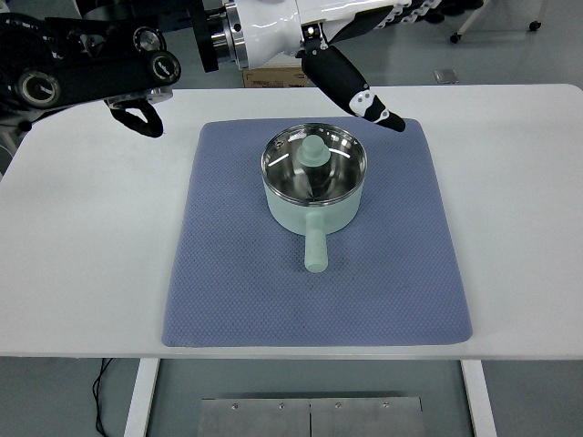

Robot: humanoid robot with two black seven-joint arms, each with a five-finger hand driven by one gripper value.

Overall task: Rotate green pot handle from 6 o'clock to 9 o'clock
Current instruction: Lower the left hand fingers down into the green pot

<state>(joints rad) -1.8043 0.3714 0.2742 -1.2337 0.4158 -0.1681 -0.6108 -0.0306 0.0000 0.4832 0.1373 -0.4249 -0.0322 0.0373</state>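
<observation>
Pale green saucepan point(314, 187) with glass lid and green knob, centred on blue-grey textured mat point(228, 291) atop white table point(82, 264); straight handle point(315, 248) pointing toward the near edge. Black left hand point(138, 116) hovering upper right, empty. Its black fingers point(351, 91) extended above mat's far edge.

My counter point(82, 264) is white and smooth, with a blue-grey mat point(237, 291) spread on it. Beyond the far edge I see grey floor point(510, 59), a cardboard box point(273, 76), a small floor plate point(445, 76) and chair castors point(455, 36). Below the near edge are white legs point(139, 401), a black cable point(98, 401) and a metal panel point(310, 417).
</observation>
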